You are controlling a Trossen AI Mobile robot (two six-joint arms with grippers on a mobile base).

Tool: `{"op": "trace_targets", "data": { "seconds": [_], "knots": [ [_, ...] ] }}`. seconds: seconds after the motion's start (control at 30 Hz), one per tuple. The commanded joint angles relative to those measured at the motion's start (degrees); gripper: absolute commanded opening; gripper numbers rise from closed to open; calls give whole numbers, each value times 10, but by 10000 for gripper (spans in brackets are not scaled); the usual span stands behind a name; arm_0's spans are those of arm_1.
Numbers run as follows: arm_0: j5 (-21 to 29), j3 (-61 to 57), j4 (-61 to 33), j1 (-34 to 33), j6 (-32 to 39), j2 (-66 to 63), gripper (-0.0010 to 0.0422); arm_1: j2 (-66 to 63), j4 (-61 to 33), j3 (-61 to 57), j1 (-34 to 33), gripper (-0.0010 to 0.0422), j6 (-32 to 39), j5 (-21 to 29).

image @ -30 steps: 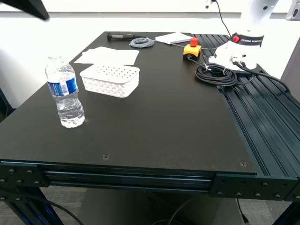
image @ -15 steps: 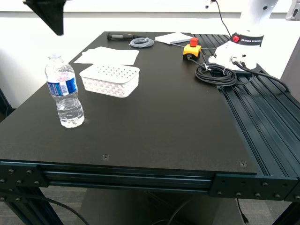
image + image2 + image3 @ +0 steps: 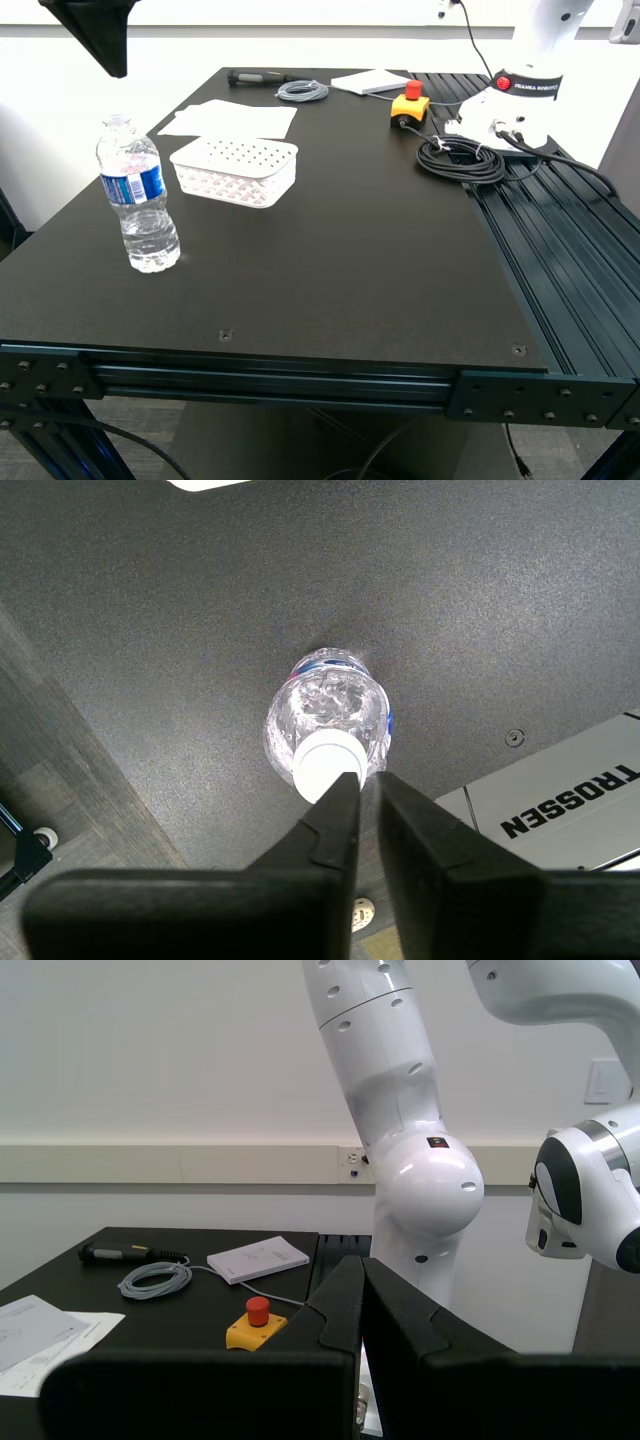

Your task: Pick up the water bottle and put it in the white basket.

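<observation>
- Water bottle (image 3: pixel 138 196) stands upright on the dark surface (image 3: pixel 330 240), near its edge at the exterior view's left, just beside the white basket (image 3: pixel 236 169) but apart from it.
- First wrist view alone looks straight down on the bottle's cap (image 3: pixel 325 765); my first end effector (image 3: pixel 362 785) hangs above it, fingers nearly pressed together, pinching nothing.
- Second wrist view alone shows my second end effector (image 3: pixel 362 1270) pressed together, facing a white robot arm (image 3: pixel 400 1130) and a yellow stop button (image 3: pixel 256 1325).
</observation>
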Motion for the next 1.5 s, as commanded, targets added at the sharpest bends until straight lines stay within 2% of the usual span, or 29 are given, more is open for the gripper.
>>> {"op": "trace_targets", "data": {
  "seconds": [0.03,0.2,0.3,0.47,0.57,0.9,1.03,1.27,1.4,1.5],
  "knots": [
    [0,1,2,0,0,0,1,0,4,-8,0,68,6,3],
    [0,1,2,0,0,0,1,0,8,-36,2,165,14,1],
    [0,1,2,0,0,0,1,0,35,-61,2,188,19,-4],
    [0,1,2,0,0,0,1,0,89,-108,5,166,19,-34],
    [0,1,2,0,0,0,1,0,105,-129,8,149,19,-35],
    [0,1,2,0,0,0,1,0,107,-132,11,148,25,-31],
    [0,1,2,0,0,0,1,0,107,-129,12,171,28,-30],
    [0,1,2,0,0,0,1,0,99,-115,13,261,28,-38],
    [0,1,2,0,0,0,1,0,99,-109,13,260,28,-47],
    [0,1,2,0,0,0,1,0,83,-87,13,231,26,-46]
  ]
}}
